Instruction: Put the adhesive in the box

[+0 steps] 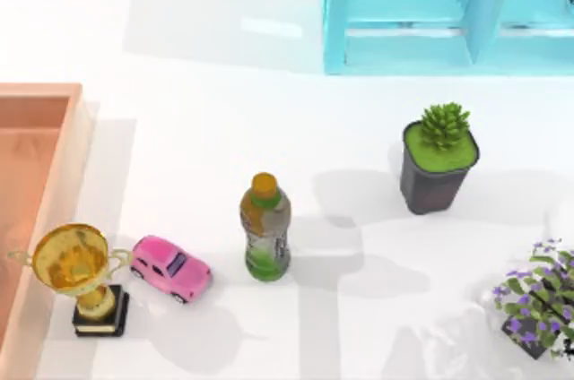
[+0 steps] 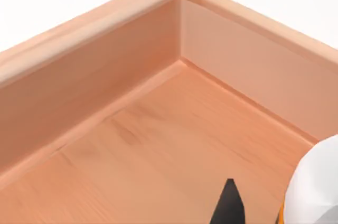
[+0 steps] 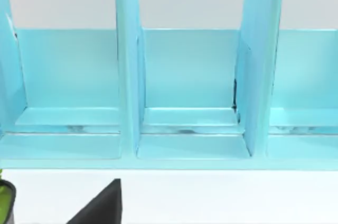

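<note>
Open white tabletop [image 1: 269, 111] right of box [image 1: 79, 142] rim; adhesive [image 2: 317, 192] inside.

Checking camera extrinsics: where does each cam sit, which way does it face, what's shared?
Top: overhead, looking down on the white table; none of my arms here.
Left wrist: over the light wooden open-topped box, facing an inner corner; one dark fingertip.
Right wrist: faces the turquoise shelf frame; dark fingertip.
Shared: box, shelf with top.
</note>
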`<state>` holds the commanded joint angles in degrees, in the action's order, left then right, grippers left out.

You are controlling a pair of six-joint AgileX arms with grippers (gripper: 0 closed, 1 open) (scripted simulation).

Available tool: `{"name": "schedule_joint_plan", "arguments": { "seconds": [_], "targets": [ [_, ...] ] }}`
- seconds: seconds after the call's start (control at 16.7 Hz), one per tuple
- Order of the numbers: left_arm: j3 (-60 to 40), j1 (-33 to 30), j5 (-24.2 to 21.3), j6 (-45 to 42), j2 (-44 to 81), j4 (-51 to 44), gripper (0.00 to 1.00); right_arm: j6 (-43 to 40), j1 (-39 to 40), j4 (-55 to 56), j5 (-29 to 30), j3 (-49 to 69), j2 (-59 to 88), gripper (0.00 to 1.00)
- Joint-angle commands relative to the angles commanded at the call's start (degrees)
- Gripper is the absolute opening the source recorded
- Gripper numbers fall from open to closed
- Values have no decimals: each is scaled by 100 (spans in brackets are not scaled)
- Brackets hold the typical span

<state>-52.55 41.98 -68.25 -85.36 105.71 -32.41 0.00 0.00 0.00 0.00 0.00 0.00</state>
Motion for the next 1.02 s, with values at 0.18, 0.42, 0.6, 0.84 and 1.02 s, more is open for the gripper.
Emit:
{"name": "schedule_joint_plan", "arguments": {
  "seconds": [0.18, 0.42, 0.6, 0.84, 1.02],
  "targets": [
    [0, 0, 0, 0, 0, 0, 38, 0, 0, 0, 0, 0, 0, 100],
    [0, 0, 0, 0, 0, 0, 68, 0, 0, 0, 0, 0, 0, 100],
    [0, 0, 0, 0, 0, 0, 90, 0, 0, 0, 0, 0, 0, 100],
    [0, 0, 0, 0, 0, 0, 100, 0, 0, 0, 0, 0, 0, 100],
    [0, 0, 0, 0, 0, 0, 100, 0, 0, 0, 0, 0, 0, 100]
  ]
}}
